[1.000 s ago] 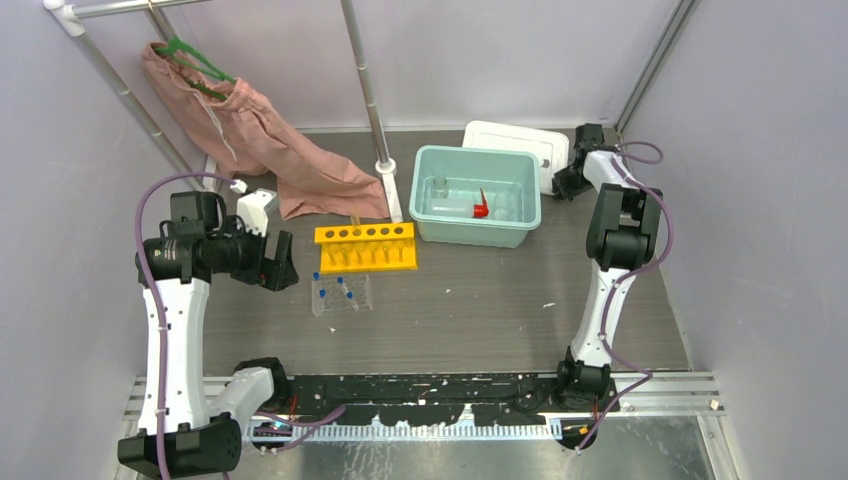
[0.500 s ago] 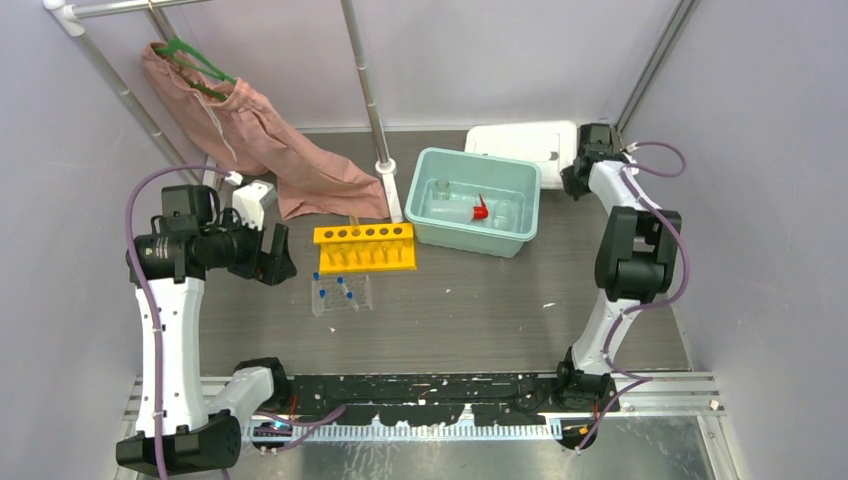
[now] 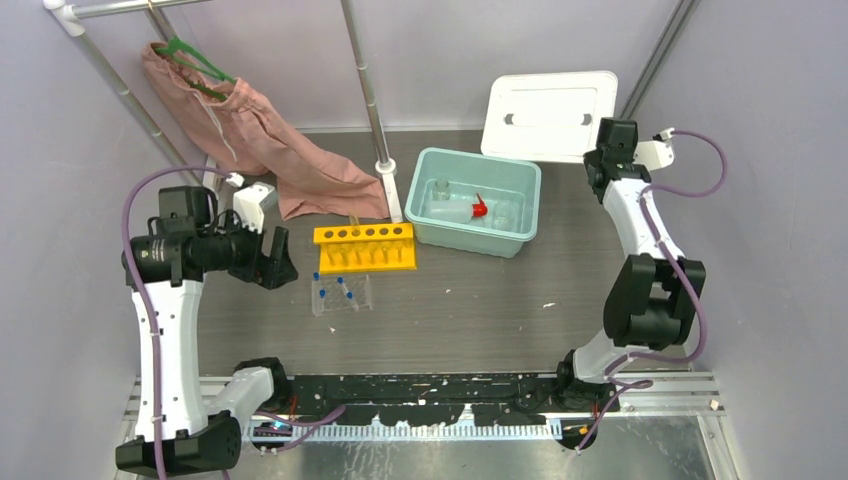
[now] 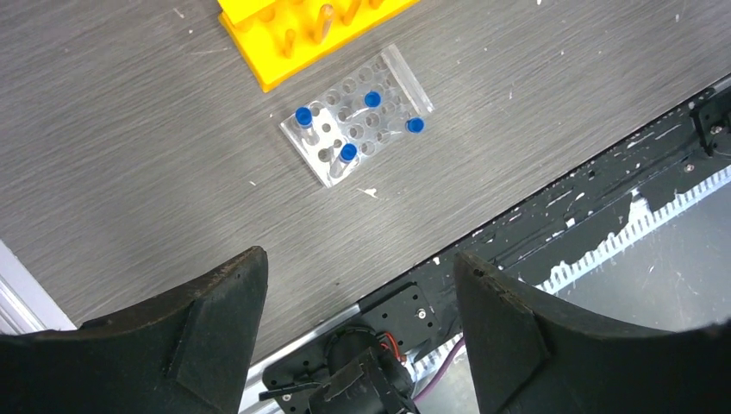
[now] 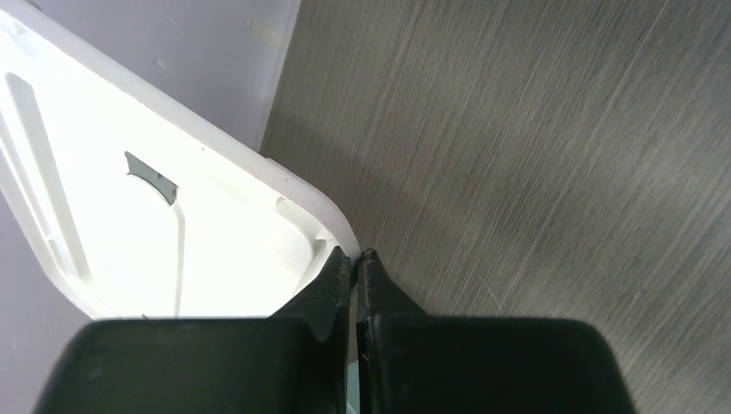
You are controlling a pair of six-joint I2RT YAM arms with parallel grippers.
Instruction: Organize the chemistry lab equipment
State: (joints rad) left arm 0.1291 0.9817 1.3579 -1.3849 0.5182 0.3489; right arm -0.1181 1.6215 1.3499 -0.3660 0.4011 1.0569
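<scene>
Tube rack [image 3: 366,247] bright yellow; well tray [image 4: 358,125] clear, its tubes [image 4: 303,115] capped blue; bin [image 3: 470,236] pale mint green, its lid [image 3: 548,115] white; squeeze bottle [image 3: 450,211] white with a red nozzle [image 3: 480,210]; garment [image 3: 270,140] dusty pink on a green hanger [image 3: 195,62]; surface [image 3: 480,300] dark grey with fine pale streaks along the grain.

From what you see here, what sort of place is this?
Likely a mock chemistry bench in a robot test cell: yellow tube rack, well tray of blue-capped tubes, squeeze bottle in a bin.

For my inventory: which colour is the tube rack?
Yellow tube rack; clearest in the top external view.
</scene>
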